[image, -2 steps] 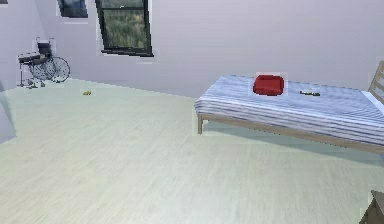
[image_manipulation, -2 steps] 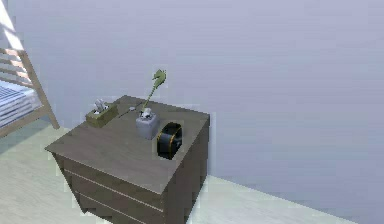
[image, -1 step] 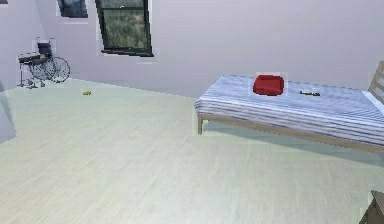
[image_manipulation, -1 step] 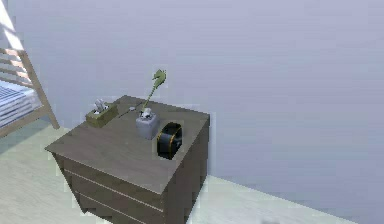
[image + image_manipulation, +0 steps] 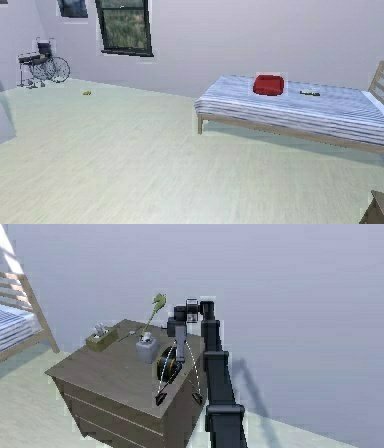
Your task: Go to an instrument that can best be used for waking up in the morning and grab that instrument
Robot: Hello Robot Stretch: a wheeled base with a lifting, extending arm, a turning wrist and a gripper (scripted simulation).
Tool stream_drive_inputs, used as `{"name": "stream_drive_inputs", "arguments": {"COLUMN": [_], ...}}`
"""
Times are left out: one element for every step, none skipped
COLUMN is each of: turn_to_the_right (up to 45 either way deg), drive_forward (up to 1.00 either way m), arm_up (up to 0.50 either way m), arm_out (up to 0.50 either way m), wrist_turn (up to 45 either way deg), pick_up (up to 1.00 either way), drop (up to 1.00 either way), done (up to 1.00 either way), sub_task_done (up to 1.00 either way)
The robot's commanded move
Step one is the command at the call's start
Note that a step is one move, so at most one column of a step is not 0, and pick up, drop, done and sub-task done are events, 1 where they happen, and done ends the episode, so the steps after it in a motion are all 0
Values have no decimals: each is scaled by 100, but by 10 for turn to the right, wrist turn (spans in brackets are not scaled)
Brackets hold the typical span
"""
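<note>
On the arm side view's nightstand (image 5: 100, 366), a round clock (image 5: 170, 367) stands at the jaws; whether held, cannot tell.

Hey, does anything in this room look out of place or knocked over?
Only one thing stands out: a small yellow thing lies loose on the bare floor near the far wall, right of the wheelchair. It is too small to identify.
</note>
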Motion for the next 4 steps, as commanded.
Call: {"name": "stream_drive_inputs", "arguments": {"turn_to_the_right": [0, 0, 0, 0], "drive_forward": [0, 0, 0, 0], "arm_up": [0, 0, 0, 0], "arm_out": [0, 0, 0, 0], "wrist_turn": [450, 450, 450, 210], "pick_up": [0, 0, 0, 0], "drop": [0, 0, 0, 0], "done": [0, 0, 0, 0], "sub_task_done": [0, 0, 0, 0]}}
